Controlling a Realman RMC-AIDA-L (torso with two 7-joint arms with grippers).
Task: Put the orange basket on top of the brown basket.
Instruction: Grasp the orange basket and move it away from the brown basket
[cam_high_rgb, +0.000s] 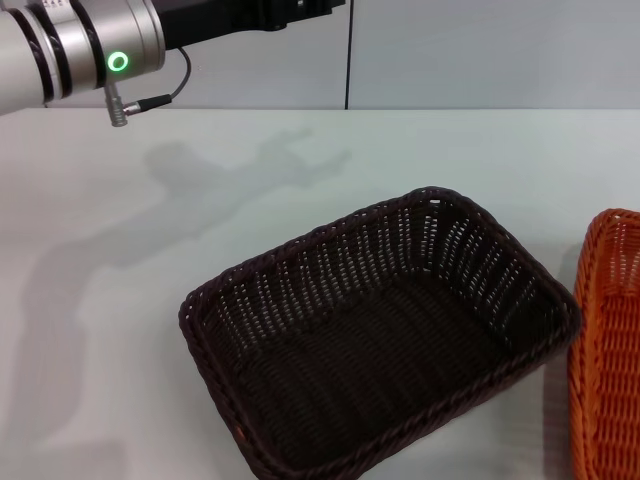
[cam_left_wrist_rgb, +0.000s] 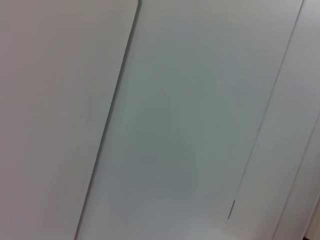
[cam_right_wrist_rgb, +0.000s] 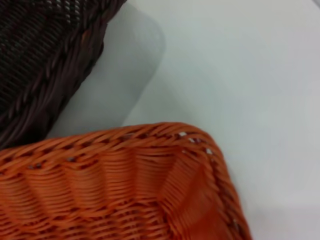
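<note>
The brown basket (cam_high_rgb: 380, 340) sits on the bench (cam_high_rgb: 150, 300), nothing inside it. At its 3 o'clock, just beside but apart, the orange basket (cam_high_rgb: 610, 350) runs off frame; what shows seems bare too. Left arm (cam_high_rgb: 70, 45) hangs at 10 o'clock. Neither hand's fingers show.

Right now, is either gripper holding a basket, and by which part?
Not the left gripper. Cannot tell for the right: it does not show. The orange basket sits on the table beside the brown basket, not stacked.
</note>
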